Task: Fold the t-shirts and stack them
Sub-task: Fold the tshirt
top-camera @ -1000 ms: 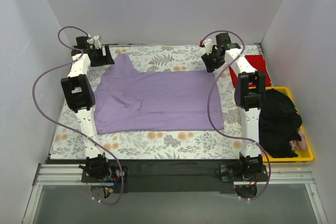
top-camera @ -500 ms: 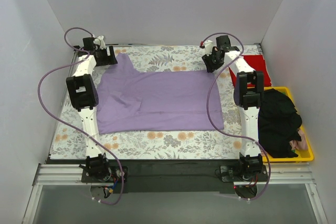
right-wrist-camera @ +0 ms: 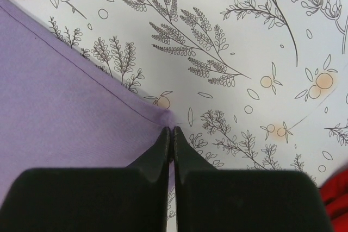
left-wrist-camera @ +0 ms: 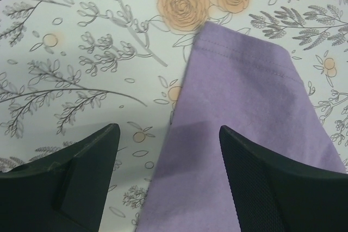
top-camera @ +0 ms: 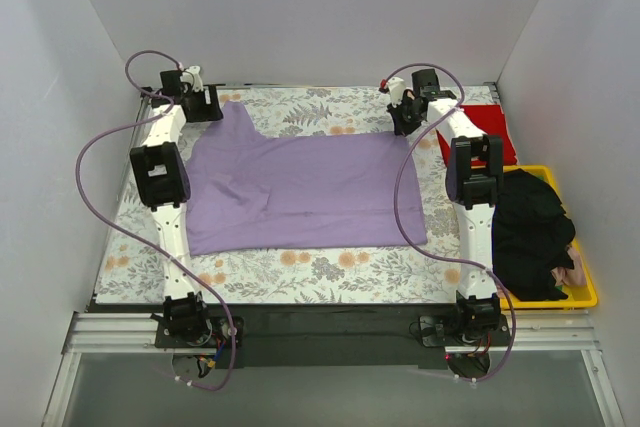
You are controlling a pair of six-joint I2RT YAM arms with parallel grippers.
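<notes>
Barely begun, by the look of it: no fold yet in the lavender t-shirt [top-camera: 300,192], spread flat and wide across the middle of the floral-print surface [top-camera: 330,269], with one sleeve poking toward the far left corner and a few shallow wrinkles near its left side. Clenched with the right pincer [right-wrist-camera: 172,130] on the shirt's far right corner, a small pucker of purple cloth nipped between the closed tips. Released on the other side, with the left pincer [left-wrist-camera: 167,130] gaping over the far left sleeve, one finger above bare print, the other above purple, nothing gripped. Probably set to lift both far corners for a first fold toward the near edge. Off at the far right, just beside the right arm, the red t-shirt [top-camera: 497,127] as a compact flat patch, perhaps folded already, though hard to say with part of it hidden. Left to do: fold the lavender one, then stack the pair. Near right, a yellow tray [top-camera: 575,299] holding dark clothes [top-camera: 530,232]. No brand, label or legible writing anywhere
</notes>
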